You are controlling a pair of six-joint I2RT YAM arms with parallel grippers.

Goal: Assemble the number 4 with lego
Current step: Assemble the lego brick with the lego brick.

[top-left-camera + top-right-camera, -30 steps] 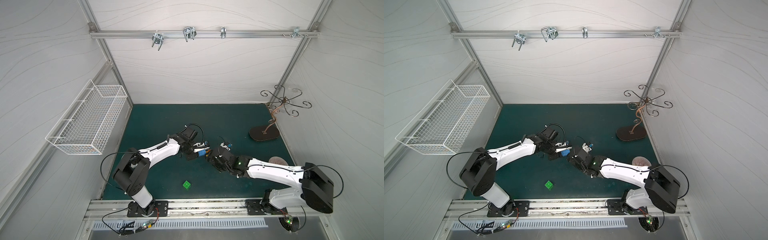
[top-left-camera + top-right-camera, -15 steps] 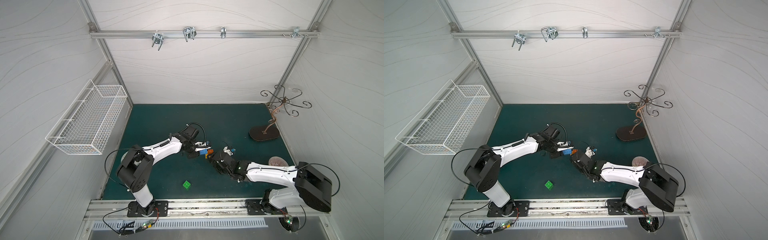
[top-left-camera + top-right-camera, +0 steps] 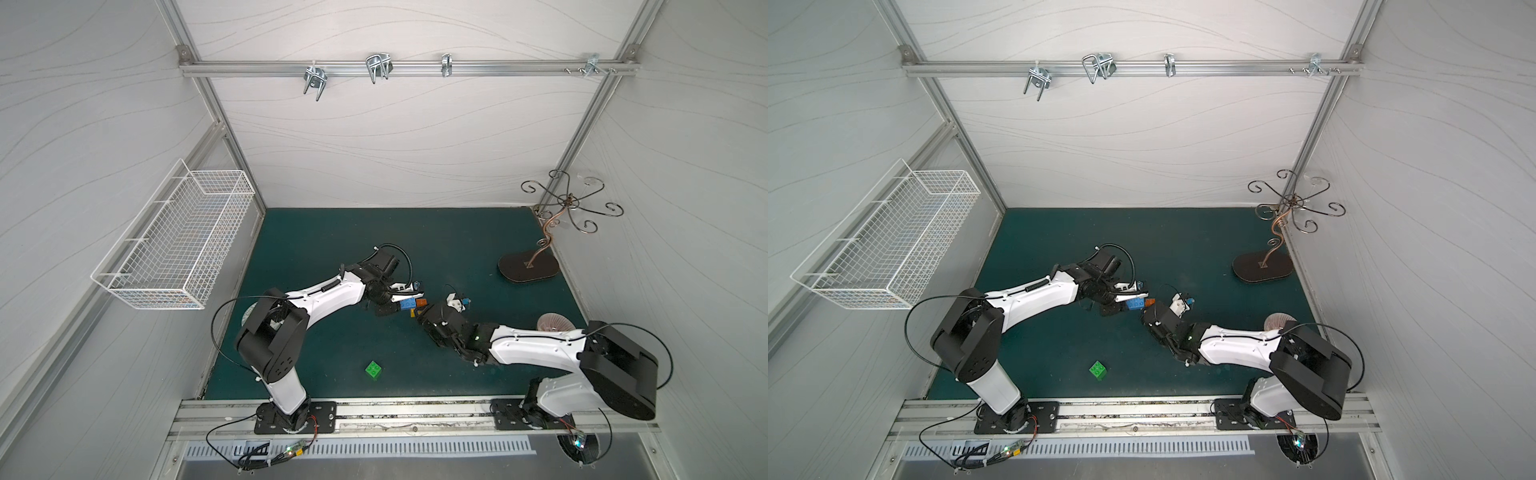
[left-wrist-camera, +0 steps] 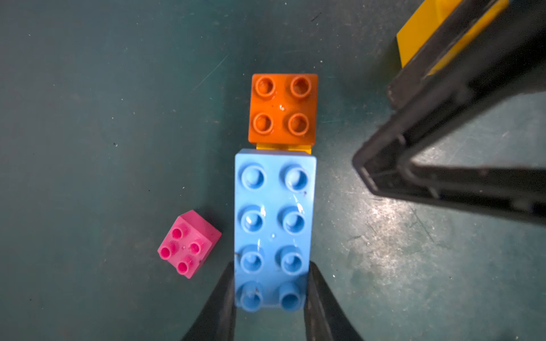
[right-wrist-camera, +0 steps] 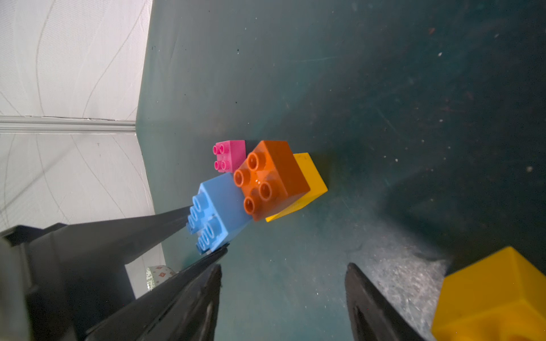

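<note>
My left gripper point(image 4: 271, 265) is shut on one end of the long blue brick point(image 4: 273, 212). The blue brick's other end meets an orange brick point(image 4: 283, 107) stacked on a yellow brick point(image 4: 283, 146). In both top views this cluster point(image 3: 413, 303) point(image 3: 1138, 302) sits mid-mat between the arms. A pink brick point(image 4: 189, 243) lies loose beside the blue one. My right gripper point(image 5: 284, 265) hovers open and empty just short of the cluster. A second yellow brick point(image 5: 487, 298) lies outside one of its fingers. The green brick point(image 3: 373, 369) sits alone near the front rail.
A white wire basket point(image 3: 174, 245) hangs on the left wall. A metal hook stand point(image 3: 528, 272) occupies the back right corner of the mat. One patterned ball point(image 3: 552, 322) lies behind the right arm, another point(image 3: 249, 316) behind the left arm.
The right arm has stretched lower and its gripper has drawn back a little from the bricks, jaws a little narrower. The left gripper keeps its hold on the blue brick, barely moved.
</note>
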